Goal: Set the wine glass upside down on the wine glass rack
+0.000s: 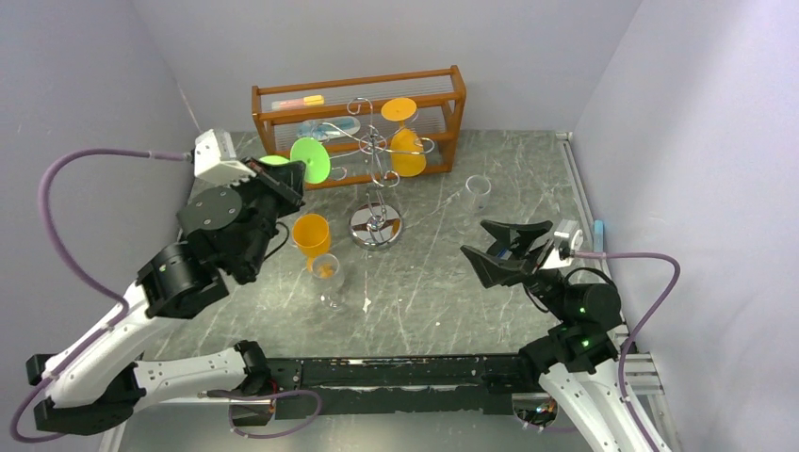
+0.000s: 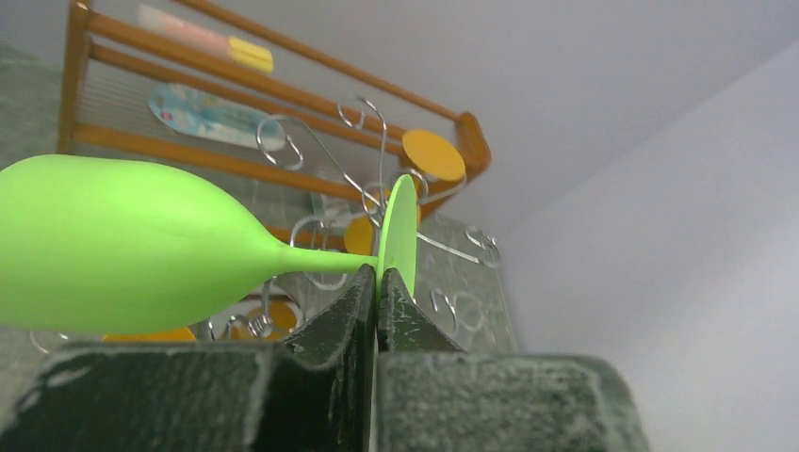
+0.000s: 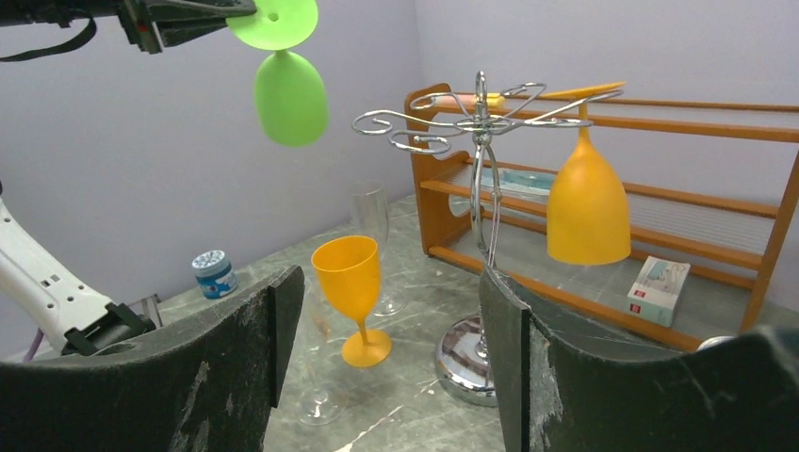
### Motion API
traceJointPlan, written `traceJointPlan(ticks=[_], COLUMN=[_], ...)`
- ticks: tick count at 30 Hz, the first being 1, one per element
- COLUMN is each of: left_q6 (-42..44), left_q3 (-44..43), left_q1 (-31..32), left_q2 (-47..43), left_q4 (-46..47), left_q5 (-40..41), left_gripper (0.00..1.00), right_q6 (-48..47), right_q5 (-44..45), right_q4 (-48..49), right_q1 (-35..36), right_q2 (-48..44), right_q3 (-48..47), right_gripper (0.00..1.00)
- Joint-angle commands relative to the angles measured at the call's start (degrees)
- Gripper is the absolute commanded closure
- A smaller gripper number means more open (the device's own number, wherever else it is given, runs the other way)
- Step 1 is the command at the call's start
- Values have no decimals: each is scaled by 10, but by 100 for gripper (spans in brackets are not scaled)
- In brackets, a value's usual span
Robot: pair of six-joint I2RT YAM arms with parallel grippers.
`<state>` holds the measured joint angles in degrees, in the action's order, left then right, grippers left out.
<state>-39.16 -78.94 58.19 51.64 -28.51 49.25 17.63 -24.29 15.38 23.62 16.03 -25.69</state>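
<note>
Currently green wine glass (image 3: 290, 97) is in air, inverted: foot disc up, bowl hanging below, slightly tilted. L gripper (image 2: 377, 294) is clamped on the foot rim, jaws closed either side of the disc. Glass sits left of wine glass rack (image 1: 382, 188), near its scroll arms, not hooked on. Rack stands upright on its round shiny base, mid-table toward back. One orange glass (image 3: 587, 202) hangs bowl-down from a rack arm on the shelf side. On table (image 1: 452, 292): 2nd orange glass (image 1: 312, 234) upright, just left of rack base; clear glass (image 1: 327, 275) just nearer the arms; 2nd clear glass (image 1: 478, 193) right of rack. Behind rack: wooden shelf unit (image 1: 358, 89) by back wall. R gripper (image 1: 501, 247) is raised at right, well apart from rack, jaws spread wide, holding nothing.
</note>
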Motion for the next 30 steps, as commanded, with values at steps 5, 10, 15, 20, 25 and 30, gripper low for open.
traceJointPlan(ticks=[5, 10, 15, 20, 25, 30], left_q6=[80, 46, -7, -31, -51, -103], left_q3=[-23, -30, -38, -27, -22, -3], left_q1=[-26, -81, -161, -218, -262, -290], left_q2=[97, 133, 162, 163, 168, 166], left_q4=[135, 144, 119, 121, 121, 103], left_q5=[69, 34, -88, -201, -287, -345], left_gripper=[95, 95, 95, 95, 95, 95], right_q6=[9, 14, 9, 10, 16, 24], right_q5=[14, 18, 20, 25, 25, 35], right_q4=[-3, 3, -9, -10, -4, -13], right_q1=[1, 0, 0, 0, 1, 0], right_q2=[7, 6, 13, 12, 14, 13], right_q3=[-11, -12, -23, -25, -21, -26], right_gripper=[28, 28, 28, 28, 28, 28])
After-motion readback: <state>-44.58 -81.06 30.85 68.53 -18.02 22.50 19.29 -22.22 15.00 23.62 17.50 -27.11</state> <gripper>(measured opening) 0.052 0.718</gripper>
